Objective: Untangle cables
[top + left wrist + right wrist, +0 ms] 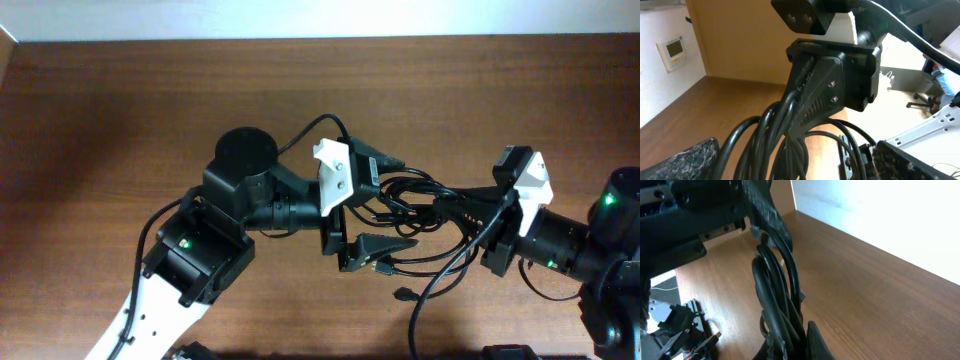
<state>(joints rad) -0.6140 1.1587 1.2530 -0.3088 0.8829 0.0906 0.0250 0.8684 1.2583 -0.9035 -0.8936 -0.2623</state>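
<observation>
Cables (420, 205) sit in a black tangle over the desk (150, 120), between the two pincers. The right pincer (495, 215), at the tangle's right end, is clenched on a bunch of strands. The left pincer (375, 225), at the tangle's left end, is spread wide. Its fingers (690, 160) flank the strands, and whether they touch cannot be told.

table (120, 110): brown wood | above it: trailing ends of black cables (404, 293)
</observation>
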